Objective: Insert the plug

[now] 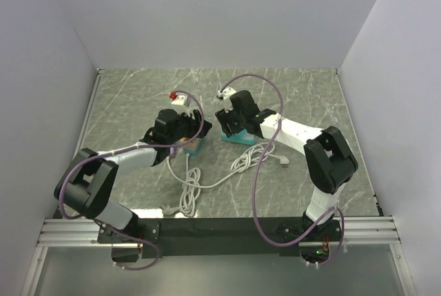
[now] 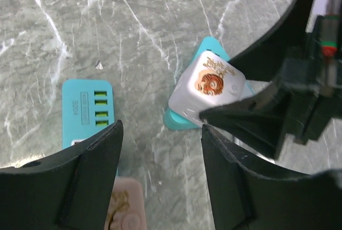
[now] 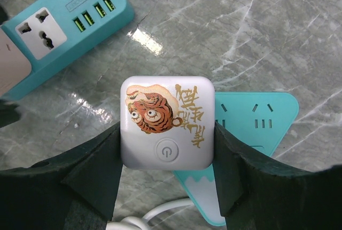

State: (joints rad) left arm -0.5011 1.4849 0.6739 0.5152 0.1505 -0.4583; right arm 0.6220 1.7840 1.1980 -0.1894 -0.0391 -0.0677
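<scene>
Plug held over power strip, insertion step in hand, not seen seated yet.
The right gripper (image 3: 166, 133) is clamped on both sides of the white cube plug (image 3: 166, 117), tiger face and button up. It sits right above the near end of the teal power strip (image 3: 262, 117); I can't tell whether the pins already touch a socket. Likely next: line the pins up with the socket underneath, then press straight down, keeping the cube level so it doesn't jam. The left gripper (image 2: 160, 129) has its jaws apart and holds nothing. It hangs over a second strip (image 2: 88, 109) with green ports, with a pink block (image 2: 125, 208) low between its fingers and no contact visible.
</scene>
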